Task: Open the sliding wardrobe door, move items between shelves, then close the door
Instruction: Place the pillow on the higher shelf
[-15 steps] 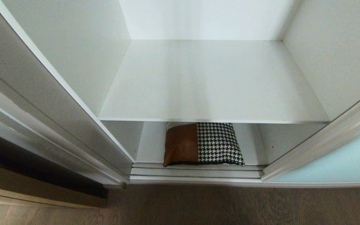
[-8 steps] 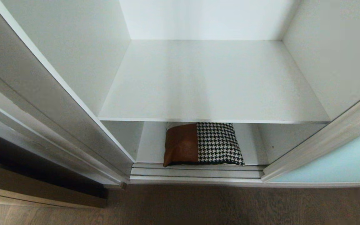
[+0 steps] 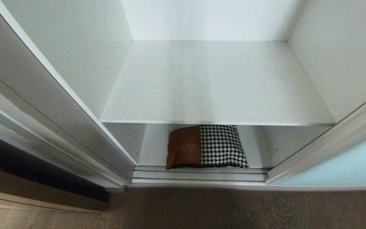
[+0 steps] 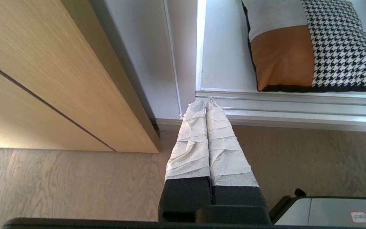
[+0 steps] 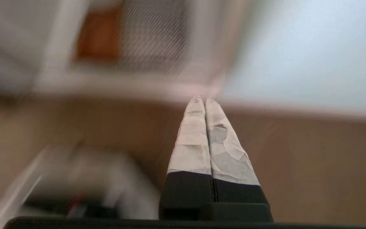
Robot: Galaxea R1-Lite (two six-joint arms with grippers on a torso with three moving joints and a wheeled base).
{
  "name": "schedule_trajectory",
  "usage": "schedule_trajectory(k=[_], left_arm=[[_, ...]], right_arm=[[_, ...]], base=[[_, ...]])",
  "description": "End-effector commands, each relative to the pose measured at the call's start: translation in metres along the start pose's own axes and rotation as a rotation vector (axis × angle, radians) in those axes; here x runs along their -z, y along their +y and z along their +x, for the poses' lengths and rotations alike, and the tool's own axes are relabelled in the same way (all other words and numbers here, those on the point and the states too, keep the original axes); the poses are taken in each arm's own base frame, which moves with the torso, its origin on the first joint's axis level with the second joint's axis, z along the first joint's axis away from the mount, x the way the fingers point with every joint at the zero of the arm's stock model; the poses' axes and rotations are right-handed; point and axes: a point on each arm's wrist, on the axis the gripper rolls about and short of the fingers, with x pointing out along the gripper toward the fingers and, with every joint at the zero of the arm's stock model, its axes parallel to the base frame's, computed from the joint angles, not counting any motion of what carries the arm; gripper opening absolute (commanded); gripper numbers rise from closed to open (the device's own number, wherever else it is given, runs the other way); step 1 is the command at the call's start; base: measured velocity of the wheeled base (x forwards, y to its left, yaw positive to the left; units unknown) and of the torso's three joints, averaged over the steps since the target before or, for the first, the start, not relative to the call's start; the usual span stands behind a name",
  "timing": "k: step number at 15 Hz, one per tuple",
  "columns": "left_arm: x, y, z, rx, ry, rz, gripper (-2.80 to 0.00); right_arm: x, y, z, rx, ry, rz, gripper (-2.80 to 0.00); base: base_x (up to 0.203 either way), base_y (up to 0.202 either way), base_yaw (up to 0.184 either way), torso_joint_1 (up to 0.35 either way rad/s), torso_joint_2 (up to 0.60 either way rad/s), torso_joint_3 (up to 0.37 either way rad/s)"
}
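Lying on lower shelf (image 3: 151, 149): one cushion (image 3: 206, 146); both end effectors (image 4: 204, 102) (image 5: 204, 99) clenched, empty

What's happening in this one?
The door is slid aside to the right, so the wardrobe stands open. The cushion lies on the lower shelf; the upper shelf is bare. Neither arm shows in the head view. Both the left pincer and the right pincer are shut, holding nothing, low above the floor outside the wardrobe.
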Motion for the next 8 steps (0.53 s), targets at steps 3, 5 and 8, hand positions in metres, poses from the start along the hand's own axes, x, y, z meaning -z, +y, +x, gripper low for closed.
schedule_trajectory(k=[3, 5, 8], left_arm=[[0.000, 0.000, 0.000, 0.000, 0.001, 0.000, -2.80], [0.000, 0.000, 0.000, 0.000, 0.001, 0.000, -2.80], [0.000, 0.000, 0.000, 0.000, 0.001, 0.000, -2.80]], right_arm=[[0.004, 0.002, 0.013, -0.216, 0.328, 0.046, -2.80], [0.003, 0.003, 0.035, -0.257, 0.453, 0.072, -2.80], [0.003, 0.003, 0.082, -0.287, 0.595, 0.099, -2.80]], base=[[0.000, 0.000, 0.000, 0.000, 0.00, 0.000], [0.000, 0.000, 0.000, 0.000, 0.00, 0.000], [0.000, 0.000, 0.000, 0.000, 0.00, 0.000]])
